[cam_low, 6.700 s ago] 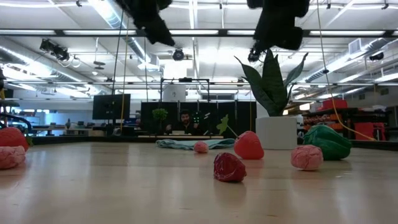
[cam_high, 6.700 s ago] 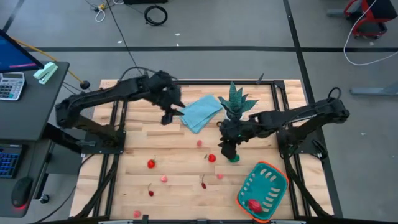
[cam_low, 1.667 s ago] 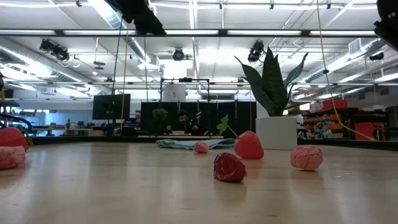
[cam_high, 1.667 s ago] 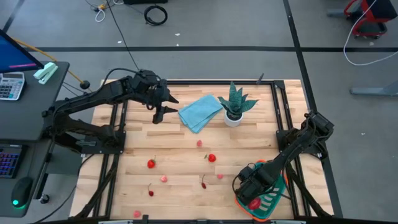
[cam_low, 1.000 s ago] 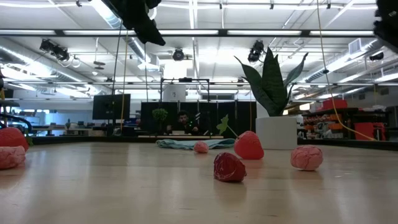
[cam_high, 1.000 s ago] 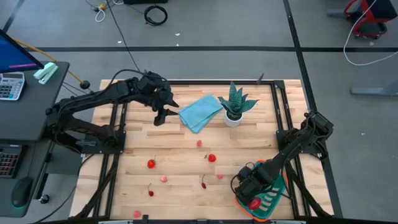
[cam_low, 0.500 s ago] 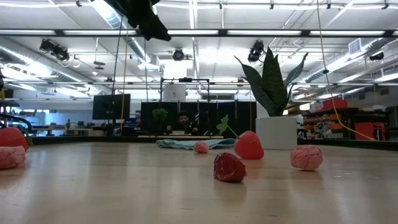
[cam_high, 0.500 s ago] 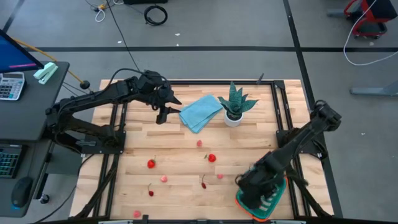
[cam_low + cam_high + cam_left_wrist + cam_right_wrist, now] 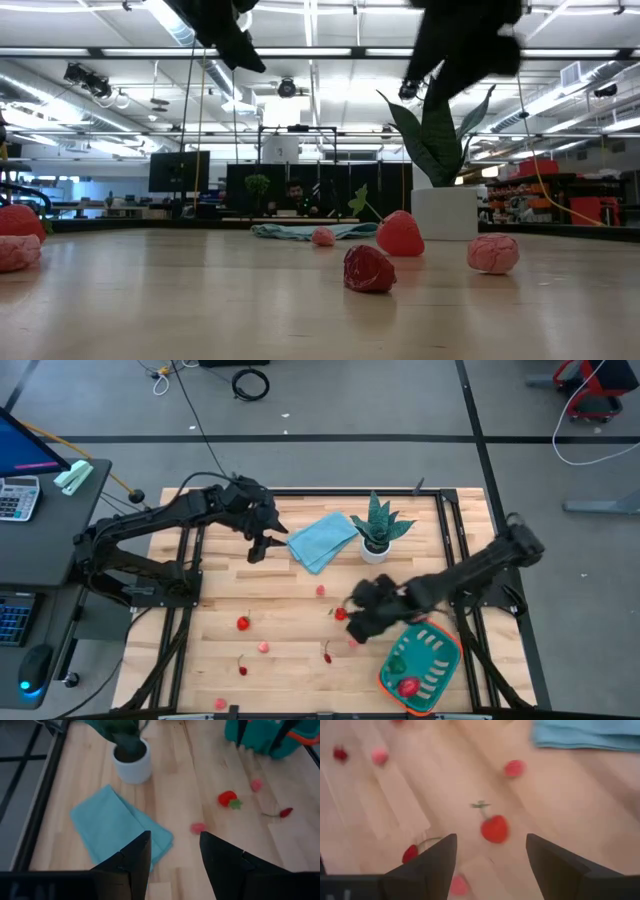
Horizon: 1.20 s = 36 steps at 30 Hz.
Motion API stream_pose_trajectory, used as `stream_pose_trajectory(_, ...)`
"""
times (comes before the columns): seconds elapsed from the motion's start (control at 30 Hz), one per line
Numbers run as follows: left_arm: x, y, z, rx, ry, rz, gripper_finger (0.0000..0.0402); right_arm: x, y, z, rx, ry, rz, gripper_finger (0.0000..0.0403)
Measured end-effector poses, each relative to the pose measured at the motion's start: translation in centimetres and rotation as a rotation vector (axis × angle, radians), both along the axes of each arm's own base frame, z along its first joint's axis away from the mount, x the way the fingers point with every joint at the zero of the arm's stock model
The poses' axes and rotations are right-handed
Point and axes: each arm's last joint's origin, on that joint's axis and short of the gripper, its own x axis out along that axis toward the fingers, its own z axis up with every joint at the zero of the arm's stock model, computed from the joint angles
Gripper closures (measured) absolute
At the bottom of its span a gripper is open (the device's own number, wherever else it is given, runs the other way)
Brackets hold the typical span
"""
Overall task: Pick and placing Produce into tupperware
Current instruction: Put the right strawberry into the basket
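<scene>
The teal tupperware with its orange rim sits near the table's near-right corner. It holds a round green piece and a red piece. Several small red and pink produce bits lie across the table's middle, among them a red strawberry and a pink bit. My right gripper is open and hovers just right of the strawberry, which shows ahead of its fingers. My left gripper is open, raised above the table left of the blue cloth.
A light blue folded cloth and a spiky potted plant stand at the far middle. More bits lie toward the near-left: a red one, a pink one, a chili. A desk with a calculator is beyond the left edge.
My right gripper has swung from over the tupperware toward the table's left and far side, ending beside the red strawberry. The green piece now shows inside the tupperware, next to the red one. The left arm has barely shifted.
</scene>
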Motion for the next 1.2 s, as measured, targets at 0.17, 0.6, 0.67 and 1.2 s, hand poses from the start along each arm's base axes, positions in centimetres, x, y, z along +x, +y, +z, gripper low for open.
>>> stream_pose_trajectory(0.17,0.0,-0.5,-0.1,-0.014,0.015,-0.012,0.0228,3.6,-0.6,-4.4,-0.043,0.081,0.228,0.0166)
stream_pose_trajectory(0.6,0.1,-0.7,-0.1,-0.013,0.013,-0.022,0.0230,5.3,-2.4,-6.6,-0.149,0.106,0.280,0.0185)
stream_pose_trajectory(0.67,0.1,-0.7,-0.1,-0.013,0.013,-0.022,0.0231,5.4,-2.2,-6.6,-0.152,0.095,0.291,0.0185)
stream_pose_trajectory(1.2,0.1,-0.7,-0.1,-0.014,0.016,-0.022,0.0234,6.1,-1.9,-8.6,-0.154,0.115,0.291,0.0186)
